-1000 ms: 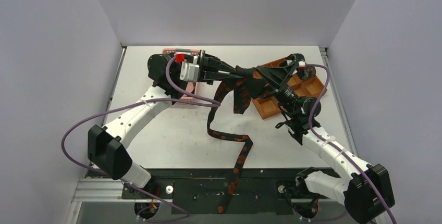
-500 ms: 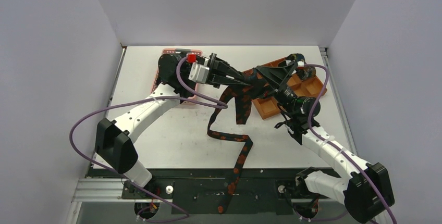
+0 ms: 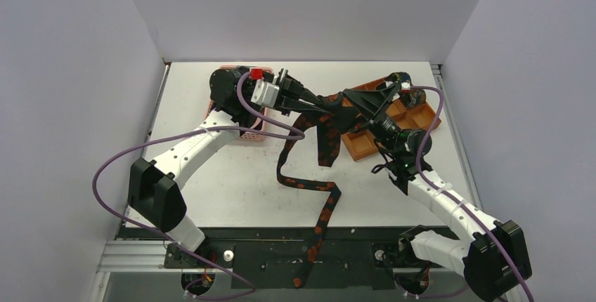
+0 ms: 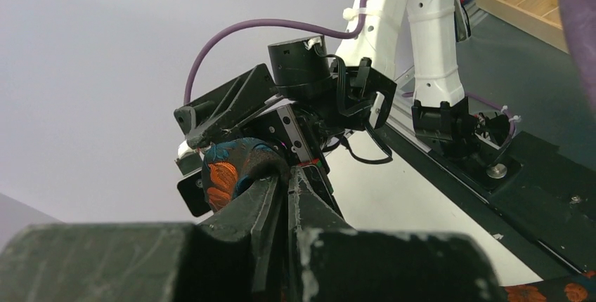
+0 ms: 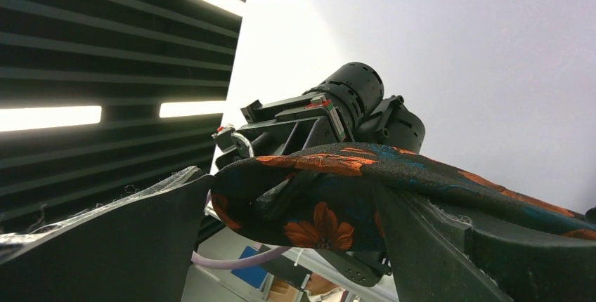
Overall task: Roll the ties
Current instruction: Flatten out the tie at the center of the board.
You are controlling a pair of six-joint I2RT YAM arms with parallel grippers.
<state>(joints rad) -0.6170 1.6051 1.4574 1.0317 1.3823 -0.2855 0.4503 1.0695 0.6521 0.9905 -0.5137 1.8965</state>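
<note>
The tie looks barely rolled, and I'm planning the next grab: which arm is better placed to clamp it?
Probably right: the right end effector, open, straddles the tie at its fold, while the left end effector is shut on the tie and occupied holding it.

You look down from above and behind the arms (image 3: 190,151); your wrist cameras face each other closely, sharing the tie (image 5: 316,204).

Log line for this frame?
left gripper: shut on tie, raised | right gripper: open, straddling tie | tie tail: across table, over near edge
</note>
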